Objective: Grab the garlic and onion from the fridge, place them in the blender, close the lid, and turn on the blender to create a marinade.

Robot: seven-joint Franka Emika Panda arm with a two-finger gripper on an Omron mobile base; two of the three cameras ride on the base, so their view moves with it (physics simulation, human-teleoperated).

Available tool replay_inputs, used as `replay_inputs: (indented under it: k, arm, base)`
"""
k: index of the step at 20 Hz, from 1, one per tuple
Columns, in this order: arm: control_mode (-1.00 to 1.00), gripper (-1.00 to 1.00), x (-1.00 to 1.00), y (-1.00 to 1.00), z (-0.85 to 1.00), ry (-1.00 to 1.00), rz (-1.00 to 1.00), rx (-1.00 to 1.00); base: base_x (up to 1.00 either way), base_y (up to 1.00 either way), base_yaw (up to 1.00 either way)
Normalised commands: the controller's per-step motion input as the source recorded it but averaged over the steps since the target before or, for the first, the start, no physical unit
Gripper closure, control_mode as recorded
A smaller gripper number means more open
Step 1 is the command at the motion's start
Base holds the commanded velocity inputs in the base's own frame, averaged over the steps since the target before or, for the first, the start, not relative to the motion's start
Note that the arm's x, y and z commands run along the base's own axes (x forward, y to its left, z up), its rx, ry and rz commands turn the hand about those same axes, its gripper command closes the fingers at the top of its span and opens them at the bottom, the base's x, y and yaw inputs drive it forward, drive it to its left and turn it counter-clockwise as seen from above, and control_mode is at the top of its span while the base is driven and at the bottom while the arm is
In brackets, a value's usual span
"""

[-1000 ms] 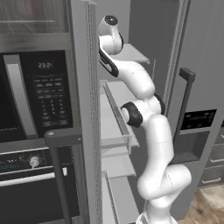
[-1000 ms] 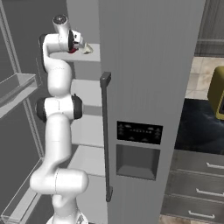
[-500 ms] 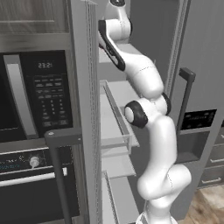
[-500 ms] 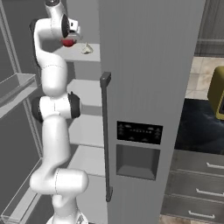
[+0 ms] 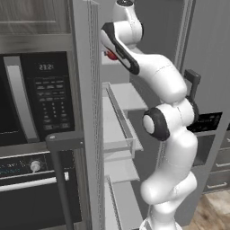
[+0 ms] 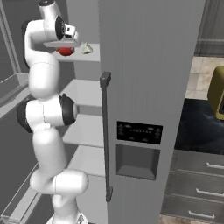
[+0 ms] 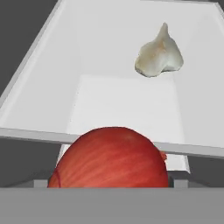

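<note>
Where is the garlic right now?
The garlic lies on the fridge's upper white shelf, at the hand view's upper right, beyond the red onion; the right base view shows it beside the onion.

Lying on the fridge's white top shelf [image 7: 127, 109]: red onion [image 7: 111, 157] at the front, pale garlic [image 7: 158, 54] farther back.

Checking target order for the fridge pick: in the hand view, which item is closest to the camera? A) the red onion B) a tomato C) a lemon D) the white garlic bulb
A: the red onion looms large at the bottom of the hand view, while the garlic sits smaller, farther back on the white fridge shelf.
</note>
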Motion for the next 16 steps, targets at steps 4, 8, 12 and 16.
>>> replay_inputs:
  k: [4, 8, 12, 16]
  arm:
    - [-1.0, 1.0, -0.84, -0.01, -0.69, -0.04, 0.0, 0.0]
    - [-1.0, 1.0, -0.97, -0.24, -0.33, -0.1, -0.01, 0.03]
    - [-1.0, 1.0, -1.0, -0.52, 0.04, -0.14, -0.04, 0.05]
    - [-1.0, 1.0, -1.0, -0.5, 0.11, -0.09, -0.03, 0.04]
  base:
    - [0.0, 0.0, 0.0]
    - [0.0, 0.0, 0.0]
    - [0.0, 0.0, 0.0]
    - [0.0, 0.0, 0.0]
